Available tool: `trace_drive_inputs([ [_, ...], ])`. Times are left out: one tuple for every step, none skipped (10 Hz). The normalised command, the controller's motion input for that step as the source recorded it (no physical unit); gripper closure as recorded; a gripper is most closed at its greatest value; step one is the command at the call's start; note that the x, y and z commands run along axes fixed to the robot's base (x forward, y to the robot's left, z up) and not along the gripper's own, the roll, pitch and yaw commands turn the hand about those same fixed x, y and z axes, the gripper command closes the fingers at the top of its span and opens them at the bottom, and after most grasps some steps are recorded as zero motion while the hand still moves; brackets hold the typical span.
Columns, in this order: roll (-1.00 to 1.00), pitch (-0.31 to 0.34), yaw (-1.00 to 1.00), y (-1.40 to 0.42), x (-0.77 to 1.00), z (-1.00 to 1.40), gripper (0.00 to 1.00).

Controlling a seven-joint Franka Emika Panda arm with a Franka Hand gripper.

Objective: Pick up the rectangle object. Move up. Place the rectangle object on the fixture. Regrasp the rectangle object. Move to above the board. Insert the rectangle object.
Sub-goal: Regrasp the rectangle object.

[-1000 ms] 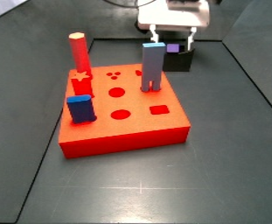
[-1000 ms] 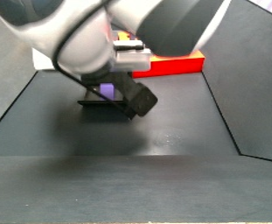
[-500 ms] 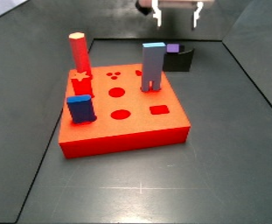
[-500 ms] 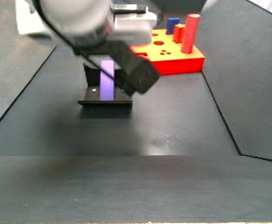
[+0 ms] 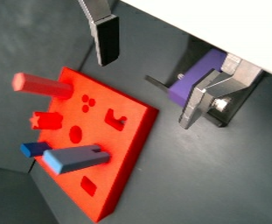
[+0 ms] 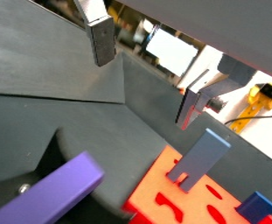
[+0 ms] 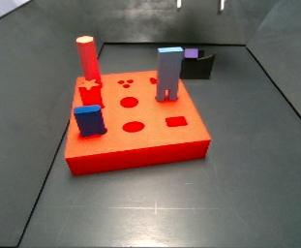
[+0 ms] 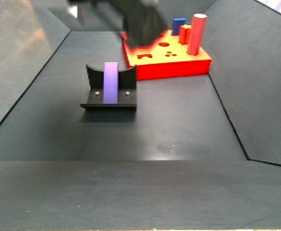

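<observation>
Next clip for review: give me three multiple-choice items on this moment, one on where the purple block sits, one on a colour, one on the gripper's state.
1. Where is the rectangle object?
A. in the board's rectangular hole
B. leaning on the fixture
C. between the fingers

2. What colour is the board?
A. red-orange
B. green
C. white

3. How is the gripper?
A. shut on the block
B. open, holding nothing
C. resting on the board

Answers: 1 B, a side view shows the block propped on the black bracket, apart from the board. 2 A, both side views show it. 3 B, both wrist views show the fingers spread above the scene, nothing between them.
</observation>
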Motion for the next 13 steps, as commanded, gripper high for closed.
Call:
trace_drive_inputs([
  [1.0,0.046,0.02,-0.49,-0.12,0.46,0.0],
  [1.0,0.041,0.02,-0.33,-0.1,0.25,0.0],
  [1.0,0.038,0.02,-0.11,-0.05,0.04,0.0],
  [1.0,0.04,0.02,-0.02,-0.03,0.0,0.0],
  [1.0,0.04,0.02,-0.02,-0.02,0.01,0.0],
  [1.0,0.037,0.02,-0.03,-0.02,0.01,0.0],
  [1.0,0.031,0.02,-0.03,-0.03,0.02,0.0],
  [1.0,0.024,0.02,-0.02,-0.04,0.01,0.0],
  [1.0,0.02,0.02,-0.02,-0.04,0.0,0.0],
  [1.0,0.015,0.02,-0.02,-0.04,0.0,0.0],
  [1.0,0.006,0.02,-0.02,-0.03,0.01,0.0],
  [1.0,0.001,0.02,-0.02,-0.02,0.0,0.0],
  [1.0,-0.003,0.03,-0.02,-0.02,0.01,0.0],
])
